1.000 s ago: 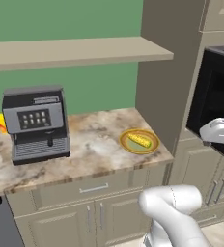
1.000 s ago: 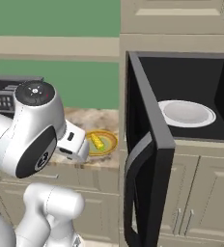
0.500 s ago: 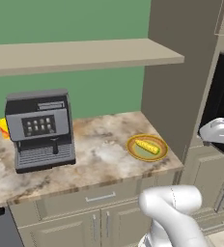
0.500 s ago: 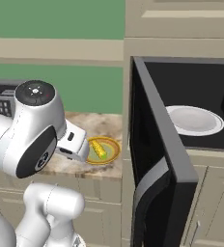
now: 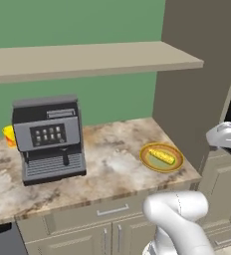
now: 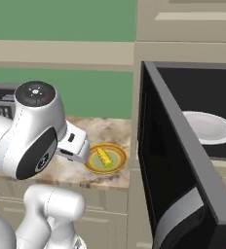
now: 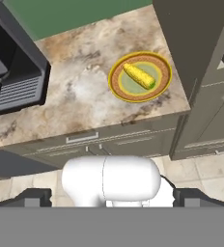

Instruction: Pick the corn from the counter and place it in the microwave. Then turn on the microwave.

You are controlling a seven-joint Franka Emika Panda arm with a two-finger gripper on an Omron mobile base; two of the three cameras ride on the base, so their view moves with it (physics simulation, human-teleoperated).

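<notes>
The corn lies on a round yellow-rimmed green plate at the right end of the marbled counter. Right of the counter, the black microwave has its door swung open, showing a white turntable plate inside. My gripper hangs high above the floor in front of the counter, well short of the corn. It is open, its dark fingertips wide apart with nothing between them.
A grey coffee machine stands on the counter's left part, with a small yellow thing behind it. A tan wall shelf runs above. A tall cabinet side bounds the counter on the right. The open microwave door juts into the room.
Both base views have shifted: the counter slides right in the left one and the microwave door looms larger in the right one, so the camera moved. The corn lies unmoved.
</notes>
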